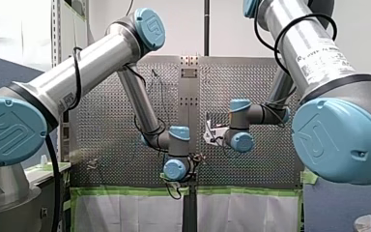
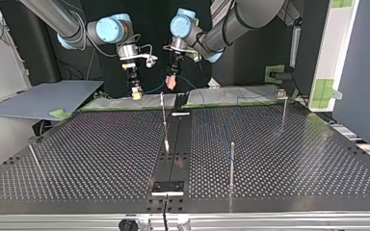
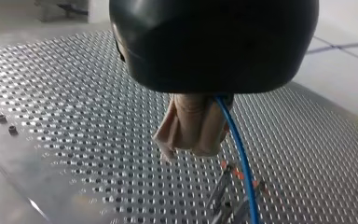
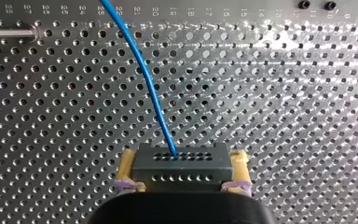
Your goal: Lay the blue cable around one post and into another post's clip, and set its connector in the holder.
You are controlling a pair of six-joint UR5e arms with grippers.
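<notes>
In the right wrist view my right gripper (image 4: 184,156) is shut on a grey connector (image 4: 182,170) held between its yellow pads. The blue cable (image 4: 144,79) leaves the connector and curves away over the perforated table. In the left wrist view the beige pads of my left gripper (image 3: 191,147) are pressed together, and the blue cable (image 3: 237,149) comes out beside them and hangs down. In the top view both grippers hover at the table's far edge, my right gripper (image 2: 134,84) at the left and my left gripper (image 2: 172,81) just to its right.
Thin metal posts stand on the table: one near the middle (image 2: 163,113), one nearer the camera (image 2: 231,163), one with a clip on top at the right (image 2: 283,108) and one at the left (image 2: 34,159). A small holder plate (image 2: 168,186) sits on the centre strip.
</notes>
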